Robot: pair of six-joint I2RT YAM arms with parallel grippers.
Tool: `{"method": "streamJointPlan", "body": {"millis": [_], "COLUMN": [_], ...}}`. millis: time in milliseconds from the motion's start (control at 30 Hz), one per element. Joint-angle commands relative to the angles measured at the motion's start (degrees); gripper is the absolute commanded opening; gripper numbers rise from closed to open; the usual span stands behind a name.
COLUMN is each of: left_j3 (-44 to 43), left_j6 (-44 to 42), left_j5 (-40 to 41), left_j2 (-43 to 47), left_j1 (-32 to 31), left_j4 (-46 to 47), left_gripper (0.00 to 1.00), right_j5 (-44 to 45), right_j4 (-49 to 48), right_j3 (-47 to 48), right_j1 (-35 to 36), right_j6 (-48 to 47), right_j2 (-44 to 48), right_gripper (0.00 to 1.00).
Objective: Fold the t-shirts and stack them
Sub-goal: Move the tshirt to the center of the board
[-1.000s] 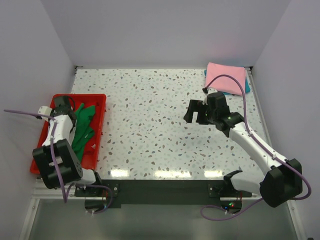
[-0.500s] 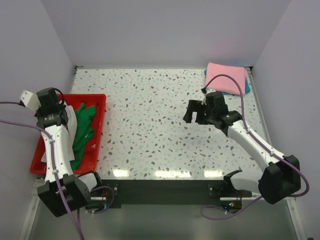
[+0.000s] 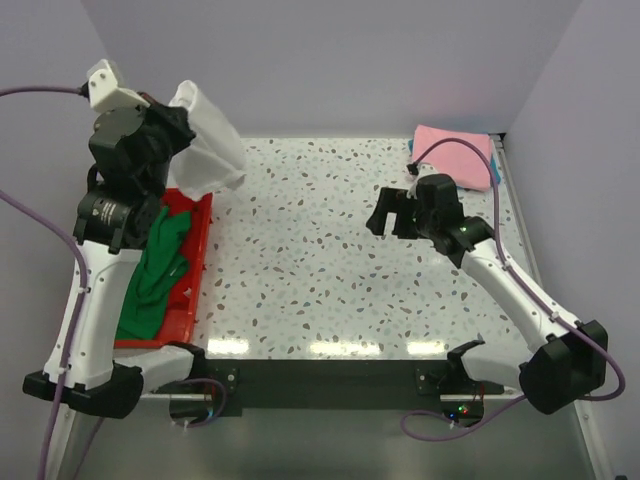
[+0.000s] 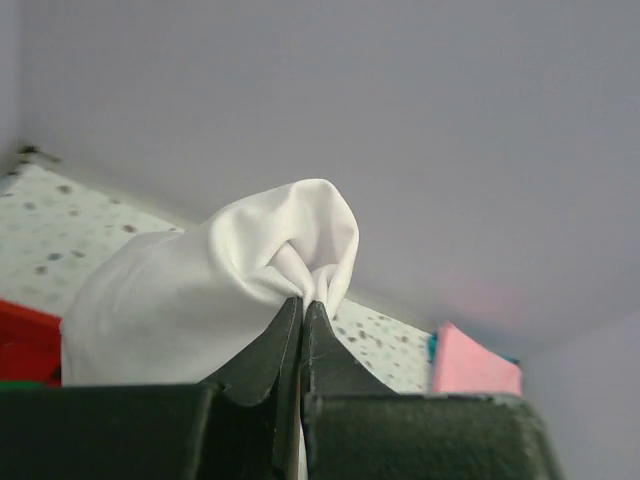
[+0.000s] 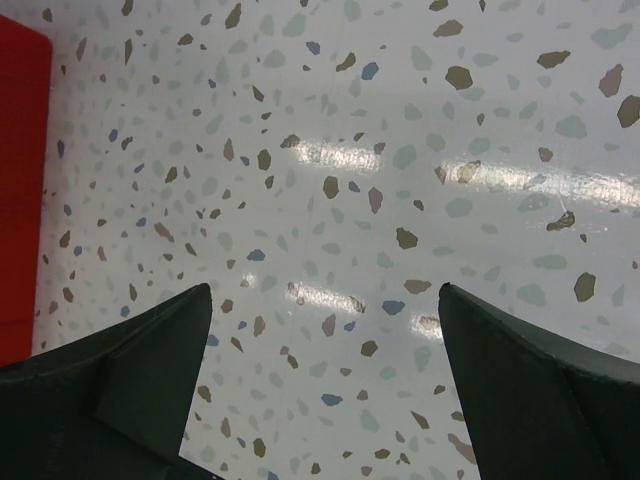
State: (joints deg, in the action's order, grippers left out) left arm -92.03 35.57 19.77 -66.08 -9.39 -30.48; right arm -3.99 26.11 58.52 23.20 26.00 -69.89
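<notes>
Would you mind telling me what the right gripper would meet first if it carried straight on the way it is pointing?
Most likely the bare speckled table: the wrist view shows only tabletop between the open fingers of the right gripper. The red tray lies off to the side.

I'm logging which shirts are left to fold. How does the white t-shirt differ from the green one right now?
The white t-shirt hangs in the air, pinched in the shut left gripper. The green t-shirt lies in the red tray, with no gripper on it. The white one is bunched at the grip, while the green one sprawls lengthwise. Both are unfolded.
</notes>
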Motion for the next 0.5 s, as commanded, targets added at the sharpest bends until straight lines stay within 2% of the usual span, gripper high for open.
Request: {"method": "streamJointPlan", "body": {"millis": [0,67,200,300,333,367,433,467], "left_j3": [-9.0,-12.0,-12.4,-8.3,-7.0,-3.1,2.6,9.0], "left_j6": [-4.0,-5.2,-4.0,-1.1,-0.3,0.5,3.2,4.1], "left_j5": [5.6,10.2,12.9,11.3,11.1,8.3,1.6,-6.8], "left_j2": [-3.8,-6.1,-9.1,-11.2,-11.7,-12.7,-13.5,-14.5], "left_j1": [-12.2,-21.1,-30.0,-30.1,-29.9,-28.3,-24.9,-20.7], "left_j4": [1.3,0.9,1.6,2.1,2.1,2.4,6.0,7.8], "left_gripper": [0.0,0.0,0.0,0.0,0.03,0.1,0.18,0.24], "right_j5": [1.4,2.5,3.8,5.1,5.5,6.4,7.2,7.3], "right_j4": [-0.6,-0.6,-0.5,-1.4,-1.3,-1.1,-1.4,-1.5], "right_j3": [3.2,3.4,3.7,3.7,3.7,3.8,2.7,2.3], "right_j1": [0.0,-0.1,-0.1,0.0,-0.1,0.0,-0.1,-0.1], "right_j6": [0.4,0.3,0.4,0.5,0.5,0.5,0.7,1.0], "right_j2": [3.2,4.2,5.5,5.3,4.9,4.5,2.9,2.1], "right_gripper": [0.99,0.99,0.99,0.99,0.99,0.99,0.99,0.99]}}
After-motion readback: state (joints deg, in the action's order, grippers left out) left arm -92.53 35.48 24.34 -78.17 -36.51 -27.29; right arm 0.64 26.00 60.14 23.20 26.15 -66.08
